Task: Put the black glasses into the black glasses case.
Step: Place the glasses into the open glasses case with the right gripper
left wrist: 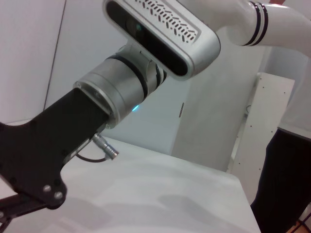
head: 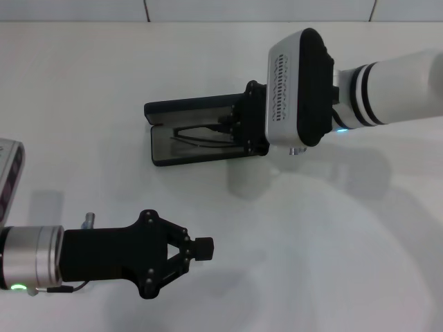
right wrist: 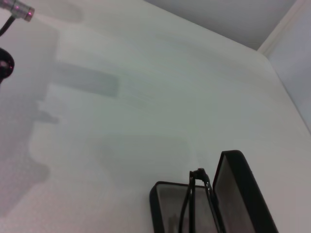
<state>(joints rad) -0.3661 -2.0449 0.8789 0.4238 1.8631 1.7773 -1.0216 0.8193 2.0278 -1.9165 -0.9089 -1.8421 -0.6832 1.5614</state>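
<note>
Bright, even light falls from overhead onto the white table [head: 332, 263], and the arms throw soft, broad grey shadows with blurred edges. The black glasses case [head: 166, 155] reads dark with little inner detail, its lining giving a dull sheen. In the left wrist view the nearest black arm part is slightly out of focus.

Looks like a lab or robot test room, not a home. Plain white table [head: 104, 76] fills the head view, bare matte top, no cloth or clutter. Left wrist view shows pale blank walls [left wrist: 29, 58], a white panel w/ a row of small holes [left wrist: 269, 121] standing past the table edge, and a white partition w/ a small handle [left wrist: 209, 121]. Person in dark trousers [left wrist: 284, 184] stands just beside the table corner.
</note>
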